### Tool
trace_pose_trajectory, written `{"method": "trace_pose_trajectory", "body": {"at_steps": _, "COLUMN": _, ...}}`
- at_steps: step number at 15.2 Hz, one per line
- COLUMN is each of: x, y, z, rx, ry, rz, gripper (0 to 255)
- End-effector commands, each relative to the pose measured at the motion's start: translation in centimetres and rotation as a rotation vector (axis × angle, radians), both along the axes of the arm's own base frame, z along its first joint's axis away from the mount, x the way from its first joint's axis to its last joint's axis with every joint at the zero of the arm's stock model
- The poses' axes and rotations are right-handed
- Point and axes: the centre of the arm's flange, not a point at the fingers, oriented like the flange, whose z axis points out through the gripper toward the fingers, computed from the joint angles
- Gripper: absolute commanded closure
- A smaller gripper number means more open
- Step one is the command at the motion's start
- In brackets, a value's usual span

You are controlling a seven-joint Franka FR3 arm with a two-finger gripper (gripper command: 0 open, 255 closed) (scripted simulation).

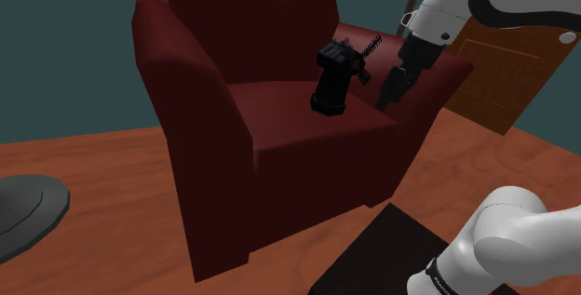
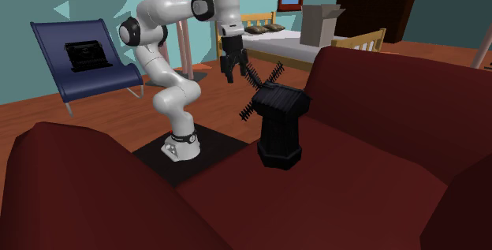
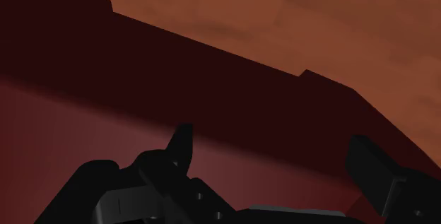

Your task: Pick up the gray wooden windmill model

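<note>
The windmill model (image 1: 332, 84) is drawn black, not gray. It stands upright on the seat of a dark red armchair (image 1: 279, 130), with its lattice blades (image 2: 260, 83) turned toward the arm. My gripper (image 1: 385, 98) hangs pointing down just beside the blades, over the front edge of the seat, not touching the model. In the second exterior view the gripper (image 2: 231, 75) is a little left of the windmill (image 2: 281, 126) and level with its top. In the wrist view my gripper (image 3: 274, 155) is open with nothing between its fingers, above the red cushion (image 3: 85, 131).
The armchair's back (image 1: 251, 14) and armrests (image 1: 182, 70) wall in the seat. A wooden door (image 1: 503, 70) stands behind the arm. A grey round object (image 1: 23, 209) lies on the wooden floor. A blue lounge chair (image 2: 83, 63) and a bed (image 2: 292, 43) stand farther off.
</note>
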Motion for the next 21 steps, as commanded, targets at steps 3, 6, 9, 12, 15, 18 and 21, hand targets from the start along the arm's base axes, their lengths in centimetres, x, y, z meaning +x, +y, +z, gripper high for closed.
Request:
{"method": "trace_pose_trajectory", "body": {"at_steps": 3, "x": 1.7, "y": -1.6, "z": 1.4, "rx": 0.028, "ry": -0.009, "rz": -0.029, "gripper": 0}}
{"method": "trace_pose_trajectory", "body": {"at_steps": 6, "x": 4.0, "y": -4.3, "z": 3.5, "rx": 0.071, "ry": -0.023, "rz": -0.072, "gripper": 0}}
{"method": "trace_pose_trajectory", "body": {"at_steps": 9, "x": 6.2, "y": -7.1, "z": 5.4, "rx": 0.113, "ry": -0.037, "rz": -0.114, "gripper": 0}}
{"method": "trace_pose_trajectory", "body": {"at_steps": 12, "x": 8.3, "y": -10.0, "z": 7.3, "rx": 0.156, "ry": -0.051, "rz": -0.157, "gripper": 0}}
{"method": "trace_pose_trajectory", "body": {"at_steps": 15, "x": 10.2, "y": -13.2, "z": 9.1, "rx": 0.199, "ry": -0.065, "rz": -0.2, "gripper": 0}}
{"method": "trace_pose_trajectory", "body": {"at_steps": 18, "x": 12.0, "y": -16.5, "z": 10.8, "rx": 0.241, "ry": -0.079, "rz": -0.243, "gripper": 0}}
{"method": "trace_pose_trajectory", "body": {"at_steps": 21, "x": 13.6, "y": -19.9, "z": 12.3, "rx": 0.284, "ry": -0.093, "rz": -0.286, "gripper": 0}}
